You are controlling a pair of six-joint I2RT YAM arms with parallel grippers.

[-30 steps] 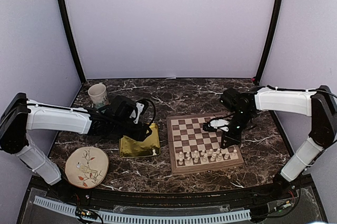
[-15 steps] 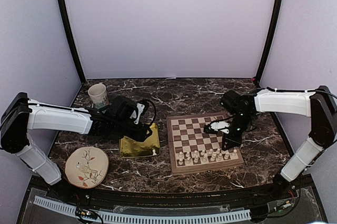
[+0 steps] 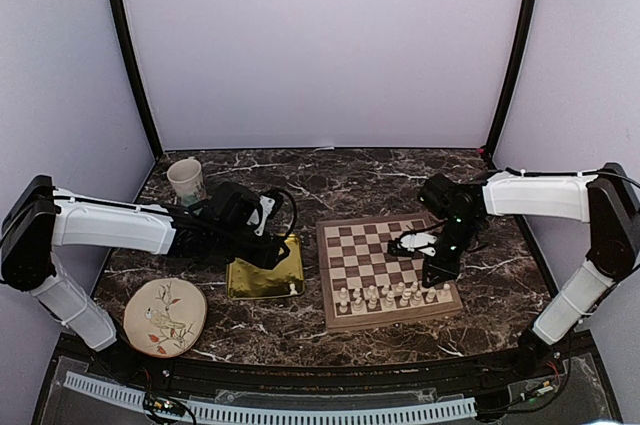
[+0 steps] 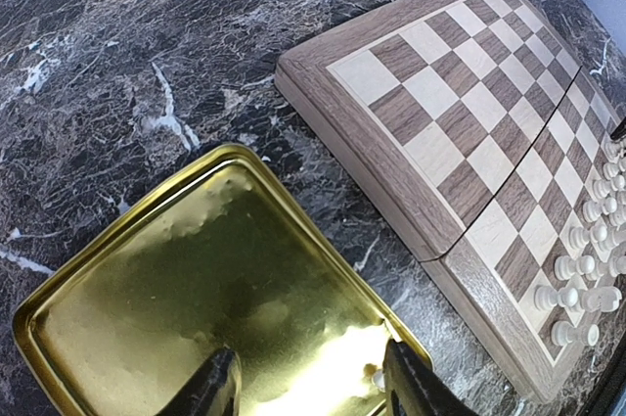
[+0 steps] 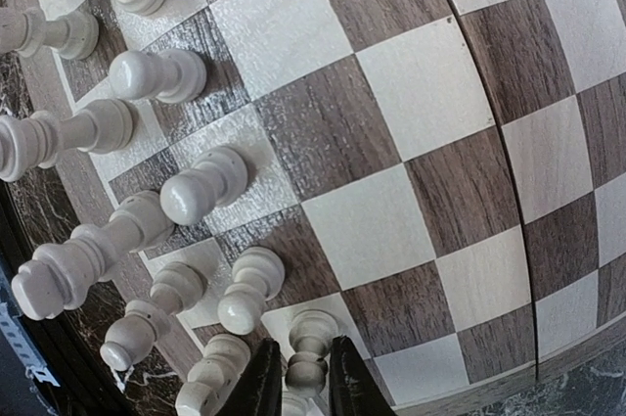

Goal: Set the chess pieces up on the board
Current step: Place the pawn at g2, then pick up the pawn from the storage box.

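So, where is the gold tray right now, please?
In the top view, the gold tray sits just left of the chessboard, beneath the left claw and up-right of the bird plate.

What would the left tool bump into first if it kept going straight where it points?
Most likely the gold tray: the left tool points down into it, open, with one tiny white piece beside one finger. Depth is hard to judge.
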